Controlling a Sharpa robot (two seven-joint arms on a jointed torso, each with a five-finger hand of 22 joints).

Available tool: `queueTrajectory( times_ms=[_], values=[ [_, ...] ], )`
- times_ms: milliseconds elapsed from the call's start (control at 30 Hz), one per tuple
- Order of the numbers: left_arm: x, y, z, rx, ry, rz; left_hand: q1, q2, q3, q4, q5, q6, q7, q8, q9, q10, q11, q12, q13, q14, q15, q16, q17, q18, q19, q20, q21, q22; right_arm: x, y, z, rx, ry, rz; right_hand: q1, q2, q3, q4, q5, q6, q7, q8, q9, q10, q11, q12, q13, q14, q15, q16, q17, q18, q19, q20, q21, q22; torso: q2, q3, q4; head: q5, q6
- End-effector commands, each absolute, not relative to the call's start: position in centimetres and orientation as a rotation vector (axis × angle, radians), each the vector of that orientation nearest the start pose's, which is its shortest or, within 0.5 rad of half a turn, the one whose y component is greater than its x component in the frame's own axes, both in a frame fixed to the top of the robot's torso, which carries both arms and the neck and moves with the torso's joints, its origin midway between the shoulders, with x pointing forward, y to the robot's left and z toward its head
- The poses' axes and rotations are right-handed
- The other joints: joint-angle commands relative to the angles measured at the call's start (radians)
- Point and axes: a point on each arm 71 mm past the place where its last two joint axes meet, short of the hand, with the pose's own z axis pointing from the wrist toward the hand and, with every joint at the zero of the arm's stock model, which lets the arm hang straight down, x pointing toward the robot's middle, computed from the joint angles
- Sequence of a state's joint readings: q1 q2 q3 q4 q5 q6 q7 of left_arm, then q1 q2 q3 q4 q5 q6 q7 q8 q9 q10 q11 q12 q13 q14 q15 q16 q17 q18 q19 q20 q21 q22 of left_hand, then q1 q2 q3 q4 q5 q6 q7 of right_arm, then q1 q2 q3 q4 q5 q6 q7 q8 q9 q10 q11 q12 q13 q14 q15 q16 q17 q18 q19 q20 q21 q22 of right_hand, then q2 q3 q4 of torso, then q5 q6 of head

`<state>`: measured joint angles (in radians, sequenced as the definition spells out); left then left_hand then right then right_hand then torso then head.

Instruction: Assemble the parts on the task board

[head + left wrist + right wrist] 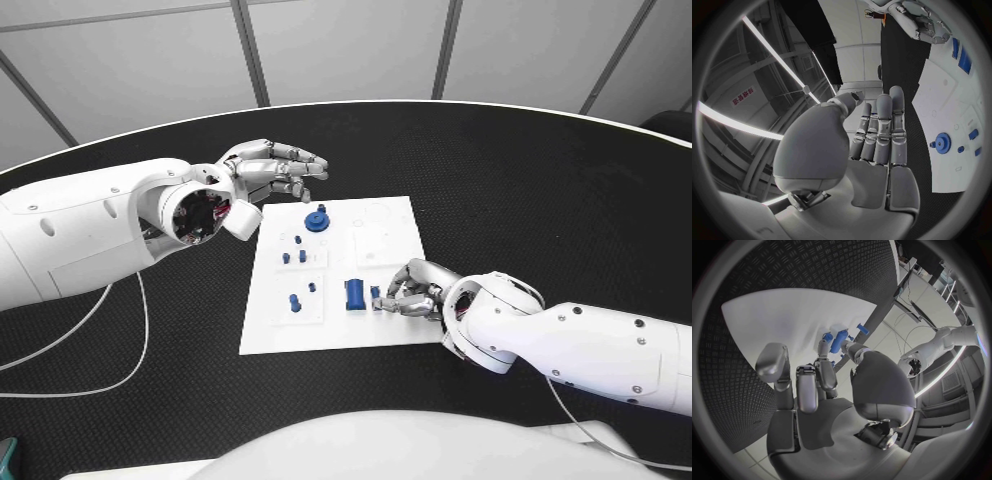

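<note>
Blue part (353,293) beside the right hand (411,291), whose grip I cannot tell, seems light, rigid; pinch its sides. Left hand (274,168) hangs released.

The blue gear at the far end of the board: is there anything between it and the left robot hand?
Yes, a small blue part. The left robot hand hovers over bare table just beyond the task board, holding nothing, and the blue gear stands uncovered near that edge.
</note>
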<state>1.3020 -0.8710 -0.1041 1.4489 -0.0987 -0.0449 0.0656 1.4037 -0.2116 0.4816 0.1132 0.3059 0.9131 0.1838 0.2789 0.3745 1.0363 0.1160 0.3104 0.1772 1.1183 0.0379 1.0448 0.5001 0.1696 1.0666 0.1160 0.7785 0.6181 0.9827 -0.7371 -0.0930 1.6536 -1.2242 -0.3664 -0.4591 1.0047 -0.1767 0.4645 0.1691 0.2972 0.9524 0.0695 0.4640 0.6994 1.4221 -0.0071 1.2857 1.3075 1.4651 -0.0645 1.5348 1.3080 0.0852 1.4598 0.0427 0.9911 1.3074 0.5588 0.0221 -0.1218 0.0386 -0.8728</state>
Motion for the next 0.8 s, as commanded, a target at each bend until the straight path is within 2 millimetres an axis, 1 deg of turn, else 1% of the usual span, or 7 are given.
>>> queueTrajectory(
  times_ms=[33, 300, 333, 533, 667, 800],
  values=[
    [50.23, 23.09, -17.61, -1.05, 1.842, -1.434, -0.001, 0.005, 0.0, 0.004, 0.003, -0.007, 0.002, 0.003, -0.001, -0.008, 0.001, 0.004, -0.001, -0.007, -0.002, 0.003, -0.001, 0.014, 0.002, 0.006, -0.005, -0.001, 39.93, -13.39, -29.78, 0.261, 2.103, 0.644, 0.015, 0.001, 0.001, -0.009, 0.001, 0.004, -0.002, -0.001, 0.0, 0.004, 0.001, 0.006, 0.071, 0.09, -0.005, -0.002, 0.19, 0.003, 0.005, -0.005, 0.004, 0.143, 0.0, -0.0006, 0.0021, -0.003, 0.0],
    [50.24, 23.1, -17.62, -1.05, 1.842, -1.434, 0.001, 0.005, 0.0, 0.006, 0.003, -0.008, 0.002, 0.004, -0.002, -0.009, 0.001, 0.005, -0.002, -0.008, -0.001, 0.003, -0.002, 0.014, 0.002, 0.006, -0.007, -0.002, 40.31, -13.59, -30.07, 0.262, 2.107, 0.628, 0.045, 0.011, 0.01, -0.021, -0.009, 0.007, -0.005, 0.0, -0.001, 0.007, -0.001, 0.01, 0.074, 0.09, -0.007, -0.001, 0.191, 0.003, 0.007, -0.007, 0.007, 0.144, 0.001, -0.0014, 0.002, -0.001, 0.0],
    [50.24, 23.1, -17.62, -1.05, 1.842, -1.434, 0.001, 0.005, 0.0, 0.006, 0.003, -0.008, 0.002, 0.004, -0.002, -0.009, 0.001, 0.005, -0.002, -0.008, -0.001, 0.003, -0.002, 0.014, 0.002, 0.006, -0.007, -0.002, 40.36, -13.6, -30.11, 0.262, 2.108, 0.626, 0.055, 0.017, 0.016, -0.025, -0.026, 0.008, -0.005, 0.0, -0.001, 0.007, -0.002, 0.011, 0.074, 0.09, -0.008, -0.001, 0.191, 0.003, 0.007, -0.007, 0.008, 0.144, 0.001, -0.0016, 0.0018, 0.0, 0.0],
    [50.25, 23.11, -17.62, -1.05, 1.842, -1.433, 0.001, 0.005, 0.0, 0.006, 0.003, -0.008, 0.002, 0.004, -0.002, -0.009, 0.001, 0.005, -0.002, -0.008, -0.001, 0.003, -0.002, 0.014, 0.002, 0.006, -0.007, -0.002, 40.59, -13.62, -30.28, 0.263, 2.11, 0.617, 0.061, 0.02, 0.02, -0.026, -0.032, 0.008, -0.006, 0.0, -0.001, 0.008, -0.003, 0.013, 0.076, 0.091, -0.008, -0.001, 0.192, 0.002, 0.008, -0.008, 0.009, 0.145, 0.0, -0.0009, 0.0009, 0.001, 0.0],
    [50.26, 23.11, -17.62, -1.05, 1.842, -1.433, 0.001, 0.005, 0.0, 0.006, 0.003, -0.008, 0.002, 0.004, -0.002, -0.009, 0.001, 0.005, -0.002, -0.008, -0.001, 0.003, -0.002, 0.014, 0.002, 0.006, -0.007, -0.002, 40.69, -13.54, -30.36, 0.262, 2.111, 0.615, 0.063, 0.021, 0.021, -0.028, -0.034, 0.009, -0.006, 0.0, -0.001, 0.009, -0.003, 0.014, 0.077, 0.091, -0.008, -0.001, 0.192, 0.002, 0.008, -0.008, 0.01, 0.145, 0.001, 0.0001, 0.0013, 0.001, 0.0],
    [50.27, 23.1, -17.63, -1.05, 1.843, -1.433, 0.001, 0.005, 0.0, 0.006, 0.003, -0.008, 0.002, 0.004, -0.002, -0.009, 0.001, 0.005, -0.002, -0.008, -0.001, 0.003, -0.002, 0.014, 0.002, 0.006, -0.007, -0.002, 40.77, -13.37, -30.43, 0.26, 2.113, 0.615, 0.069, 0.021, 0.023, -0.031, -0.038, 0.009, -0.007, 0.0, -0.001, 0.01, -0.003, 0.015, 0.077, 0.09, -0.009, -0.001, 0.191, 0.002, 0.008, -0.008, 0.009, 0.145, 0.001, -0.0003, 0.0016, 0.0, 0.0]
  ],
)
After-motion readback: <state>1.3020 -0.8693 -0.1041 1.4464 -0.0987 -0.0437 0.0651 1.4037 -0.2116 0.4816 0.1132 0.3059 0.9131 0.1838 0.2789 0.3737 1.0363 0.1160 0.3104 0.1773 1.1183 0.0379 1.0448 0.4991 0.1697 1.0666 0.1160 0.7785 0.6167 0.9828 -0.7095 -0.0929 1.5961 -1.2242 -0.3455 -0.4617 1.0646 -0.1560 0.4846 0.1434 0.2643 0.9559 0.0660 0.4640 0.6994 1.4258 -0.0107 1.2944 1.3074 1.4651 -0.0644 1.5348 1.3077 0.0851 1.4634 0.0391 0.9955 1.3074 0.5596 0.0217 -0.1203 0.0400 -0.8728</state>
